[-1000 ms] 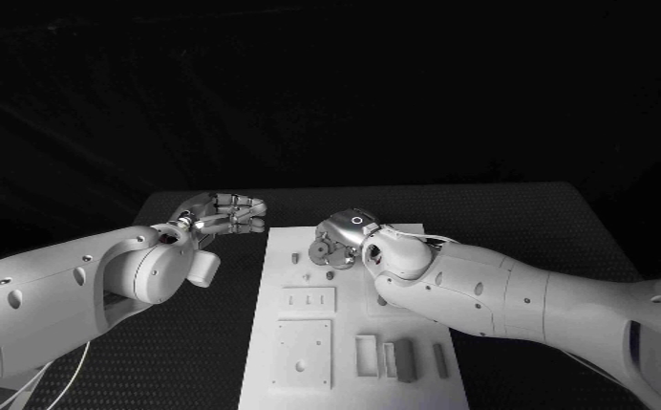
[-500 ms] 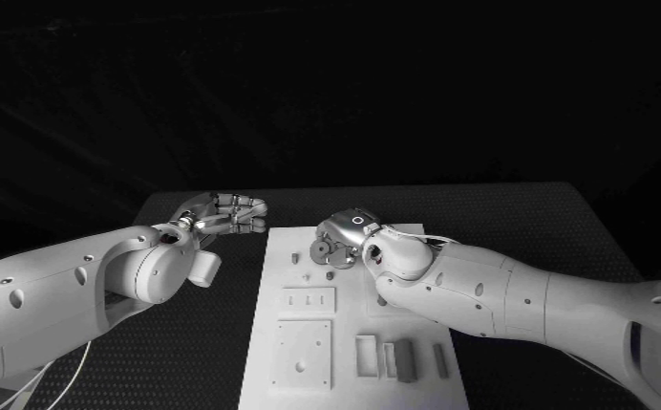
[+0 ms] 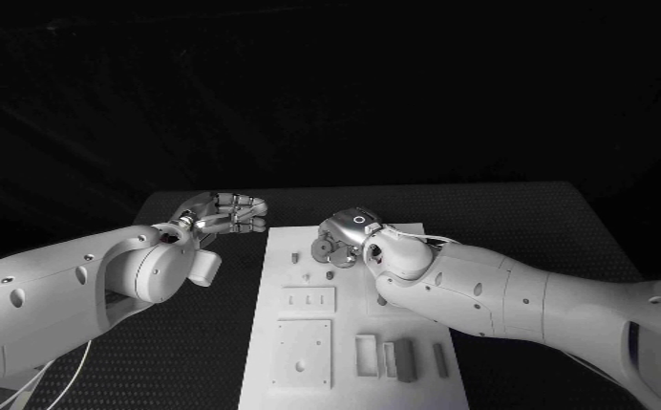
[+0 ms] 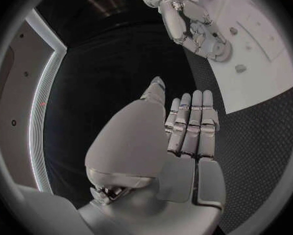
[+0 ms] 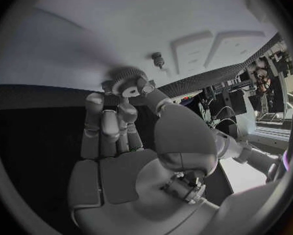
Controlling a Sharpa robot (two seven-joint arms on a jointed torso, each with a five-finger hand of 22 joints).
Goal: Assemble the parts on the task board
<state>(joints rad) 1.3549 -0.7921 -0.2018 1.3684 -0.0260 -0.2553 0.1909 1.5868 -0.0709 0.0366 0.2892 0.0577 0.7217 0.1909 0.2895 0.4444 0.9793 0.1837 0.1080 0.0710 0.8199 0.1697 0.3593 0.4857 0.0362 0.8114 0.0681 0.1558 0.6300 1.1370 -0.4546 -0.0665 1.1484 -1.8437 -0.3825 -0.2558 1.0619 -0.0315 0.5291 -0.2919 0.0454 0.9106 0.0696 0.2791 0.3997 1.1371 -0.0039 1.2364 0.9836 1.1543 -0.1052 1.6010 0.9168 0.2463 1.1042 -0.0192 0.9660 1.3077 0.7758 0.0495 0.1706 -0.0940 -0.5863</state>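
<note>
Table (image 3: 551, 219) black w/ white task board (image 3: 414, 391) centred, dark room behind.

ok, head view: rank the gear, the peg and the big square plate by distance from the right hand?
1. Gear: held in the right hand's fingers.
2. Peg: just left of the gear.
3. Big square plate: farthest, toward the robot.

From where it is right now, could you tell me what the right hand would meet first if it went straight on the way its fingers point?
Probably the task board: the right hand holds a gear just above it, though depth is unclear.
</note>
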